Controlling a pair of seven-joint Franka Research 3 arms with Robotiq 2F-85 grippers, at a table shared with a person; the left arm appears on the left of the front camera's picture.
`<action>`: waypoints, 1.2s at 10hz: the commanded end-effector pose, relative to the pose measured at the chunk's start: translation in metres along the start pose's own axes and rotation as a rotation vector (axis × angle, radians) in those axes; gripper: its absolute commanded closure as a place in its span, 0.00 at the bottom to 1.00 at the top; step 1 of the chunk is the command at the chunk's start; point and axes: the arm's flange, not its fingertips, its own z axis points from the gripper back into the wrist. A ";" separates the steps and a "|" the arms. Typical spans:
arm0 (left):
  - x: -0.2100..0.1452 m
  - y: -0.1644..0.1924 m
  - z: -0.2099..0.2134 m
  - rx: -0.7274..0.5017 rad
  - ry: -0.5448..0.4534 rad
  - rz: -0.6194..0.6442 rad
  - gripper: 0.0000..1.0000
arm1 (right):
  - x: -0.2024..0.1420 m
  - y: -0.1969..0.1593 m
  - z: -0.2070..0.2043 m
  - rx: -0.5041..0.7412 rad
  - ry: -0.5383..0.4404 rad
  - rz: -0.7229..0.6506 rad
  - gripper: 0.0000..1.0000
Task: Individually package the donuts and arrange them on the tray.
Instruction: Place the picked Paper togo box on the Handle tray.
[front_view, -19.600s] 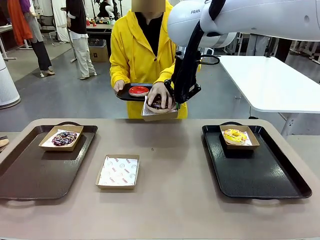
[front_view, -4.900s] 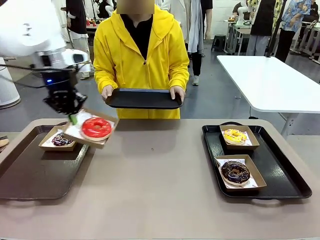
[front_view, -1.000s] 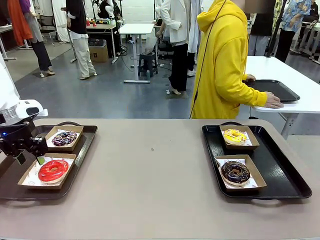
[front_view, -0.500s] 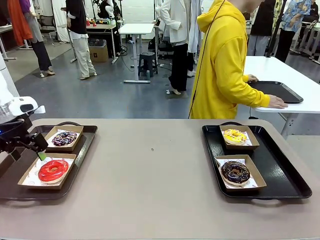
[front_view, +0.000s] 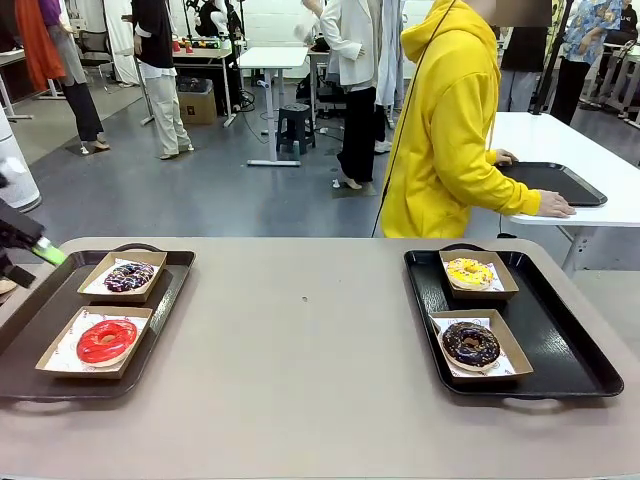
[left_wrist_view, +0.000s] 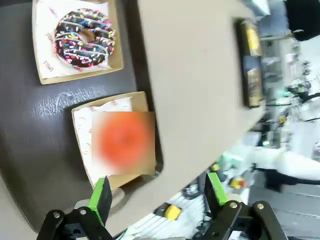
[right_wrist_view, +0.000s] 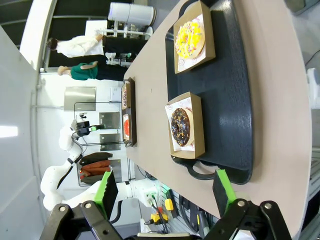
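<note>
Grey floor (front_view: 190, 195), white tables (front_view: 272, 57) behind, another white table (front_view: 560, 160) at right.

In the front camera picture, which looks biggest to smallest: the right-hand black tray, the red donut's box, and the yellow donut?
1. Right-hand tray, by far the largest.
2. Red donut's box.
3. Yellow donut, smallest, though it sits farther from the camera, which shrinks it somewhat.

Near the worktop (front_view: 320, 360)'s left edge, a dark tray (front_view: 150, 310) carries the boxed sprinkled donut (front_view: 129, 276) and red donut (front_view: 106, 340). The right-edge tray (front_view: 560, 350) carries the yellow donut (front_view: 469, 270) and chocolate donut (front_view: 470, 343). The left gripper (front_view: 30, 248) hangs at the left edge.
</note>
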 end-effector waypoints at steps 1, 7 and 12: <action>0.004 0.033 0.030 -0.174 -0.061 0.062 0.03 | 0.000 0.002 0.000 0.012 -0.003 -0.011 0.00; -0.045 0.155 0.084 -0.435 -0.280 0.202 0.03 | 0.000 0.002 0.000 0.012 -0.003 -0.011 0.00; -0.062 0.166 0.077 -0.438 -0.272 0.251 0.03 | 0.000 0.002 0.000 0.012 -0.003 -0.011 0.00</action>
